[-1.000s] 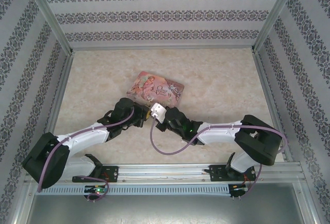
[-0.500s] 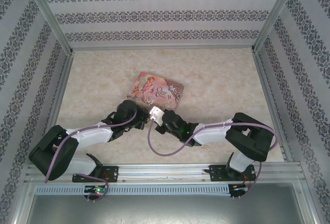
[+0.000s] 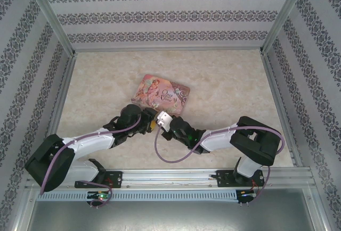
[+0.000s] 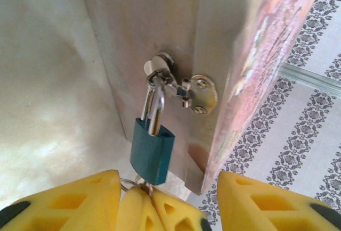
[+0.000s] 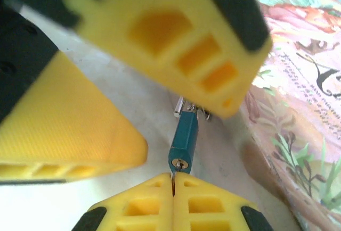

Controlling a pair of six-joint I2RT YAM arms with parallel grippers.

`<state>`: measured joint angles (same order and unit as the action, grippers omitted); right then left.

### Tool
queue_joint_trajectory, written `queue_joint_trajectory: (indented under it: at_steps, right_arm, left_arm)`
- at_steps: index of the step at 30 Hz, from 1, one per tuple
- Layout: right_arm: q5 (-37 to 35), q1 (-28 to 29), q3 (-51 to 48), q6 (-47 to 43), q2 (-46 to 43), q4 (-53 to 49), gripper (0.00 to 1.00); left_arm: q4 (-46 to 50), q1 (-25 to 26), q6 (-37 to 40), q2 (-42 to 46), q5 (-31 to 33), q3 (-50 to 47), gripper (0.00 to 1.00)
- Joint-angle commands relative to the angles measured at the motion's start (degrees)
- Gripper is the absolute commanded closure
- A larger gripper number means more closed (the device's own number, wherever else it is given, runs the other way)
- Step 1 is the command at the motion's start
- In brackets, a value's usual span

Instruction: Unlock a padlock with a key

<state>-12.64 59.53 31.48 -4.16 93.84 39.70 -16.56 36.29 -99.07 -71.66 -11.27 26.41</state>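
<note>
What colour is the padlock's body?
The padlock body is blue-teal, under a silver shackle; it shows best in the left wrist view.

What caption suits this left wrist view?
Teal padlock hangs from the hasp on the pink tin; right tool holds the key beneath it.

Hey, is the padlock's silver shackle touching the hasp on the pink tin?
Touching. The left wrist view shows the shackle threaded through the loop of the hasp and hanging against its metal.

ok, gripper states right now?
Left gripper: open, fingers either side of the padlock.
Right gripper: shut on the key at the padlock's keyhole.
</note>
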Motion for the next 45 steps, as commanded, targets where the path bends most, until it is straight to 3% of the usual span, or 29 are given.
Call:
queue_joint_trajectory:
  at_steps: [1, 10, 16, 24, 32, 45]
  right_arm:
    - [-0.1, 0.5, -1.8, 4.6, 0.5, 3.8, 1.00]
    - [3.3, -1.3, -5.9, 19.1, -0.2, 11.3, 1.00]
    - [3.4, -2.6, -8.5, 28.6, 1.6, 16.9, 1.00]
    - [3.2, -3.3, -10.6, 36.3, 9.7, 29.3, 1.00]
    - [1.8, -3.4, -10.0, 38.6, 13.6, 32.8, 1.00]
    - [-0.5, -3.4, -13.3, 35.3, 9.2, 30.2, 0.66]
  left_arm:
    - [7.1, -0.3, 3.4, 3.6, 3.0, -0.5, 0.43]
    - [24.8, -0.7, 17.7, 15.3, 13.3, 4.8, 0.33]
    - [30.7, -0.8, 25.2, 20.0, 19.9, 7.8, 0.31]
    - [35.4, -0.9, 32.5, 20.3, 22.5, 11.3, 0.26]
    - [36.2, -1.5, 34.1, 20.3, 23.3, 10.9, 0.22]
    - [38.1, -2.9, 36.7, 21.0, 23.7, 11.0, 0.21]
